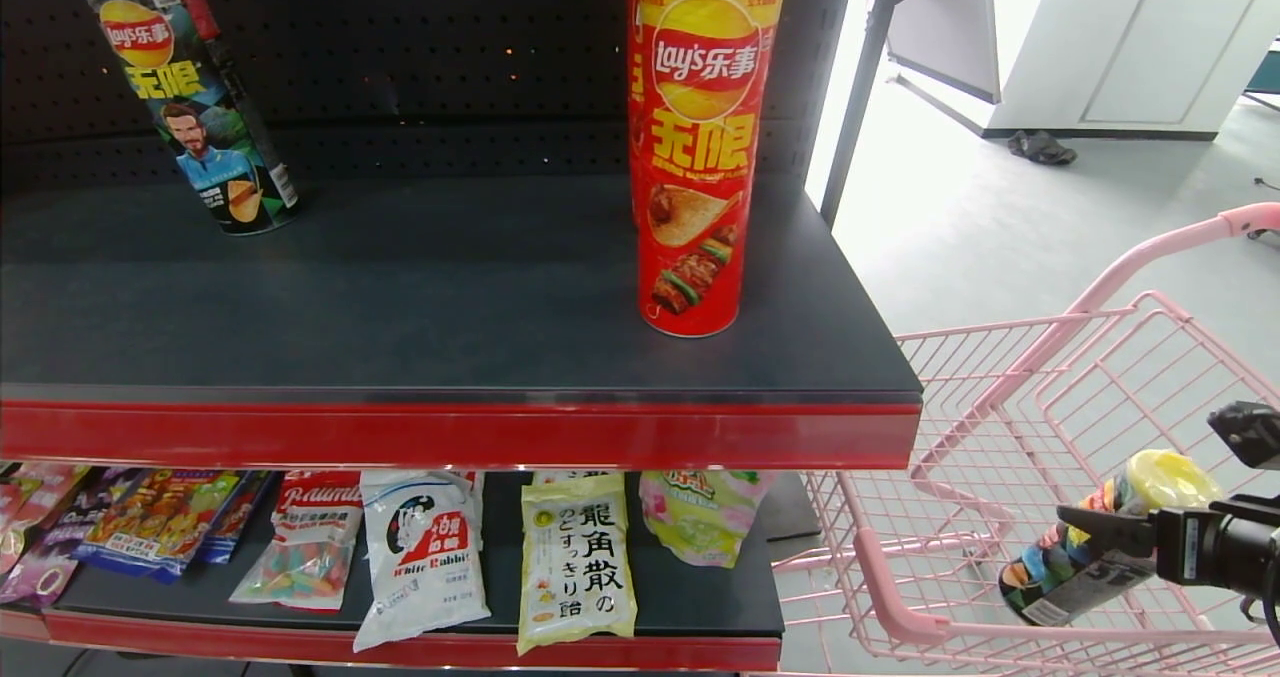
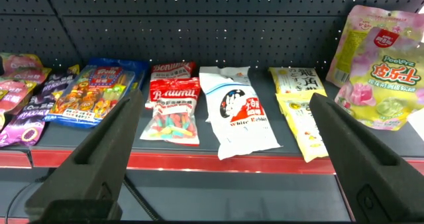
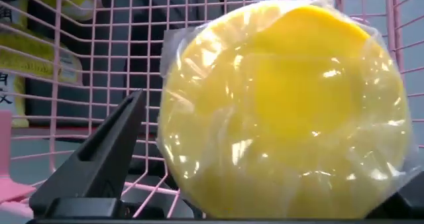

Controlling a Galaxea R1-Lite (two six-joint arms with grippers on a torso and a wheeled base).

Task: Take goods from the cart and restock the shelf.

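Note:
A colourful chip can with a yellow lid (image 1: 1172,479) hangs tilted inside the pink cart (image 1: 1010,427) at the lower right. My right gripper (image 1: 1095,537) is shut on its body. In the right wrist view the yellow film-wrapped lid (image 3: 285,105) sits between the fingers (image 3: 99,164) of the right gripper (image 3: 265,144), with cart wire behind. The upper shelf (image 1: 400,287) carries a red chip can (image 1: 697,157) near its right end and a dark chip can (image 1: 195,97) at the back left. My left gripper (image 2: 225,164) is open and faces the lower shelf (image 2: 199,159).
The lower shelf holds a row of snack bags: a white bag (image 1: 420,557), a yellow bag (image 1: 577,567), a gummy bag (image 1: 305,547) and a green-pink bag (image 1: 700,512). A wide bare stretch lies between the two upper cans. Grey floor and a metal post (image 1: 850,107) lie right of the shelf.

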